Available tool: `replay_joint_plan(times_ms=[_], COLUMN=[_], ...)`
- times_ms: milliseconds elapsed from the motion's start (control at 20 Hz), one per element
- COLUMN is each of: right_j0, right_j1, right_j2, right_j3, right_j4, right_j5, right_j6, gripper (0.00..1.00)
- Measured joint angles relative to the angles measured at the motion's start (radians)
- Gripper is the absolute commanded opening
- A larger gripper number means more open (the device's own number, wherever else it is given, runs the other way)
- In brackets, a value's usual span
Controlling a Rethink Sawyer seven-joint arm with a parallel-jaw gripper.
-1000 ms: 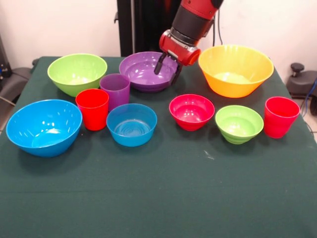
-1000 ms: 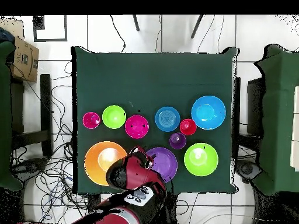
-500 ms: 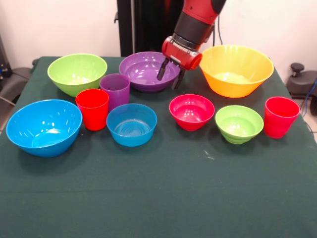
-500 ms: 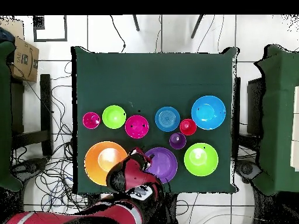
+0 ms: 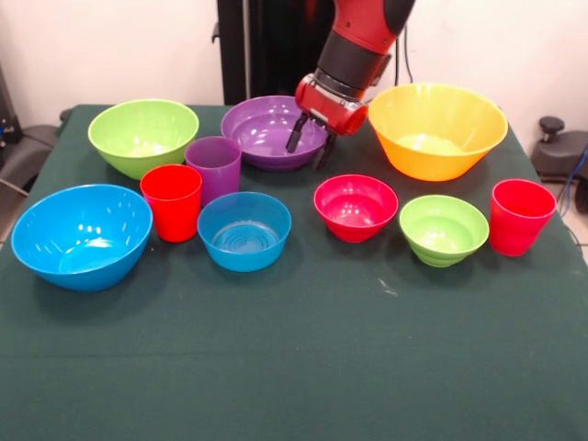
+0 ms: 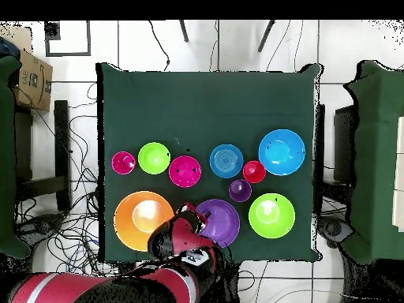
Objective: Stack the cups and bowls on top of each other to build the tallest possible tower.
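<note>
My gripper is open at the right rim of the large purple bowl, one finger inside it and one outside. It also shows in the overhead view between the purple bowl and the large yellow bowl. The yellow bowl stands to the right. A large lime bowl and a large blue bowl are on the left. A purple cup and a red cup stand side by side. A small blue bowl, a red-pink bowl, a small lime bowl and a second red cup stand in a row. Nothing is stacked.
Green cloth covers the table. The robot's pedestal stands behind the purple bowl. Chairs stand to both sides, and a cardboard box and cables lie on the floor.
The gripper has stayed at the purple bowl's right rim, sinking only slightly in the front view. The arm behind it has swung sideways in the overhead view. No bowl or cup has moved.
</note>
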Motion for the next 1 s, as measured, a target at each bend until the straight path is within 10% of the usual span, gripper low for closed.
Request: replay_joint_plan(times_ms=[1000], right_j0=[-0.011], right_j1=[0.011], right_j2=[0.004], right_j3=[0.000], right_j4=[0.000], right_j5=[0.000], right_j6=[0.000], gripper=[1.00])
